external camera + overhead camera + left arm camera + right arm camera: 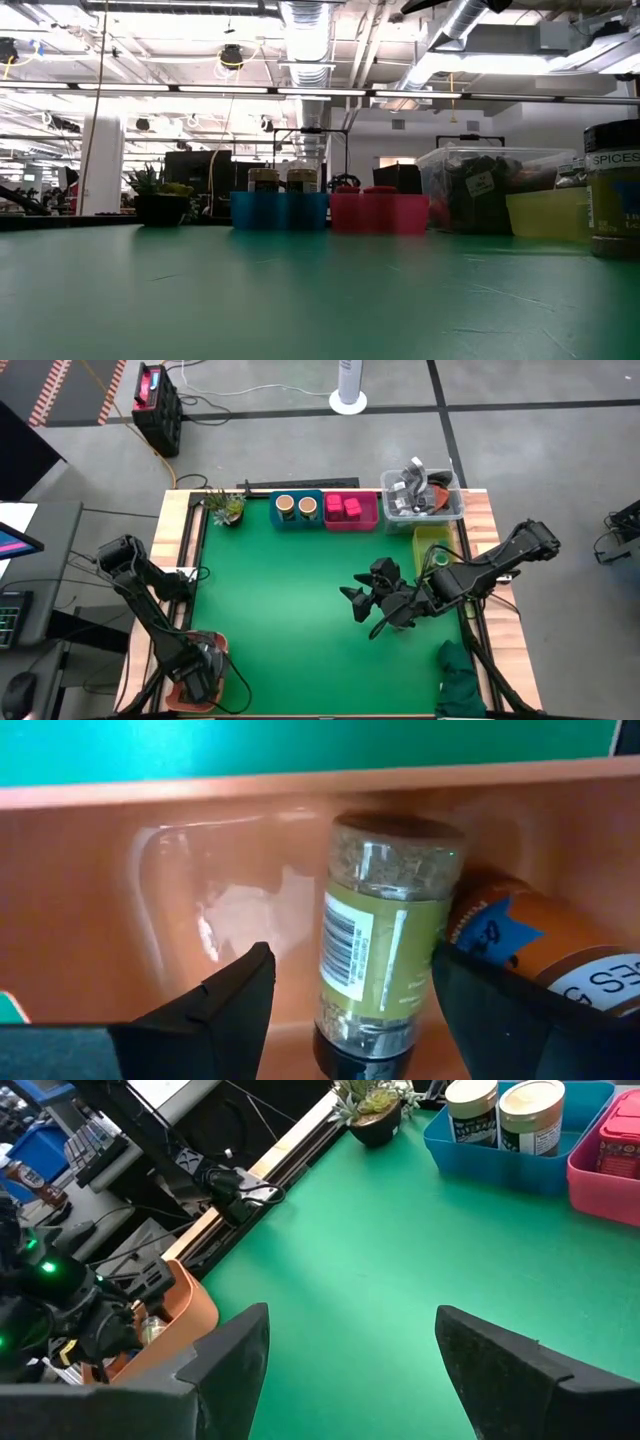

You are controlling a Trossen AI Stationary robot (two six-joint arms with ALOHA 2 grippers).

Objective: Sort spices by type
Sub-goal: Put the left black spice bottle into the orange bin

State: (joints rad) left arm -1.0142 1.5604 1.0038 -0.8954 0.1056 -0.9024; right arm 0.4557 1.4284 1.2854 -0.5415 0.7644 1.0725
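A clear spice jar (385,935) with a green label and a dark lid lies in an orange bin (120,870) at the table's near left corner. Next to it lies an orange-labelled jar (520,935). My left gripper (352,960) points down into the bin, open, with one finger on each side of the green-labelled jar and clear of it. My right gripper (352,603) hangs open above the green mat, right of centre, with nothing between its fingers (350,1320). Two tan-topped jars (296,507) stand in a blue bin. Magenta packs (343,507) sit in a pink bin.
At the far edge stand a small potted plant (228,508) and a clear tub of grey clutter (422,495), with a yellow bin (432,542) in front of the tub. A dark green cloth (460,680) lies near right. A dark-lidded jar marked SPICES (612,190) stands close to the low camera.
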